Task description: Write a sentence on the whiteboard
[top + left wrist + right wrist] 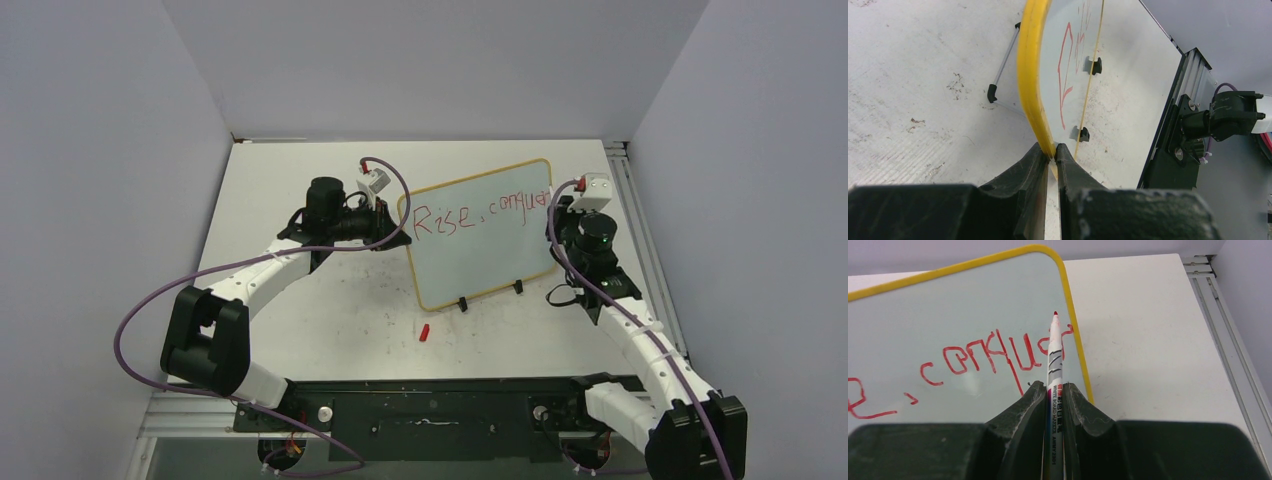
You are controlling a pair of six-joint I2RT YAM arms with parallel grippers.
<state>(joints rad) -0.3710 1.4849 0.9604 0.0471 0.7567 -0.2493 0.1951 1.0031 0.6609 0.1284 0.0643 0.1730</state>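
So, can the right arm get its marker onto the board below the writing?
Probably yes: the whiteboard below the writing is bare, nothing blocks the marker, and the left pincer holds its edge.

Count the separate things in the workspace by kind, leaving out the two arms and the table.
whiteboard: 1
black clip feet under the board: 2
marker with a red tip: 1
small red piece on the table, probably the marker's cap: 1
Total: 5
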